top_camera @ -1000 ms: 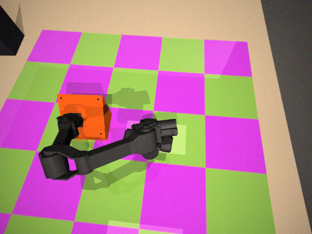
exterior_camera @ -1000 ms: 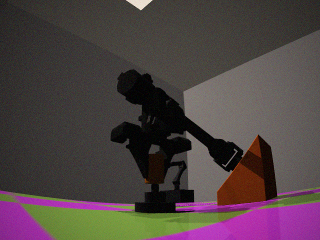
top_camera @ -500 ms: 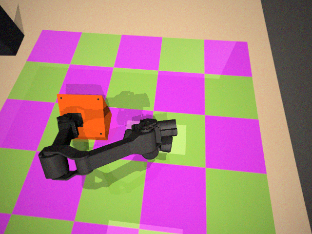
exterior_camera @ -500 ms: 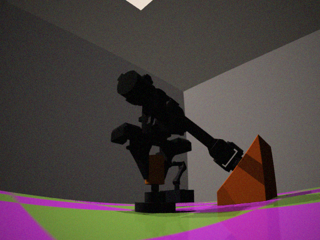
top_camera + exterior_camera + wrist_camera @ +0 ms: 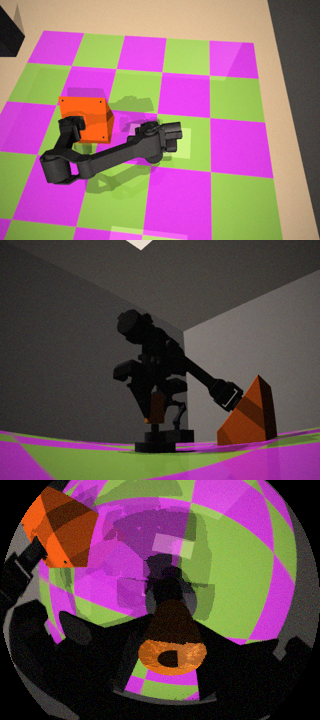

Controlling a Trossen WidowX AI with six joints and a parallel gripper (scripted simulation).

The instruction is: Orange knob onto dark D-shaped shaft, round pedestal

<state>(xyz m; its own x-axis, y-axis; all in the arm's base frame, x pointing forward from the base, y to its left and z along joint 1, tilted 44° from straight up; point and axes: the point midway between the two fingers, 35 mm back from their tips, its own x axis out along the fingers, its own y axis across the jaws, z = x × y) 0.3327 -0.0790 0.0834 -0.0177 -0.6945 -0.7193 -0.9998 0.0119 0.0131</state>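
Partly open, the jaws of the gripper (image 5: 155, 415) (image 5: 172, 652) are clamped on the orange knob (image 5: 157, 407) (image 5: 172, 656), which sits between the fingers. In the exterior view the knob stands upright over the dark shaft (image 5: 154, 428), whose lower part shows between the knob's bottom edge and the round pedestal (image 5: 155, 447). The knob is therefore short of fully seated; whether the shaft's tip is inside its hole, I cannot tell. The wrist view shows the hole (image 5: 169, 658) as a dark opening with a straight edge on one side. From the top, the arm hides both knob and pedestal. An orange wedge-shaped block (image 5: 95, 113) (image 5: 245, 420) (image 5: 65, 530) carries the arm's base on its sloping face. No container is visible on the checkered mat (image 5: 184, 93) (image 5: 90, 459) (image 5: 240, 595).
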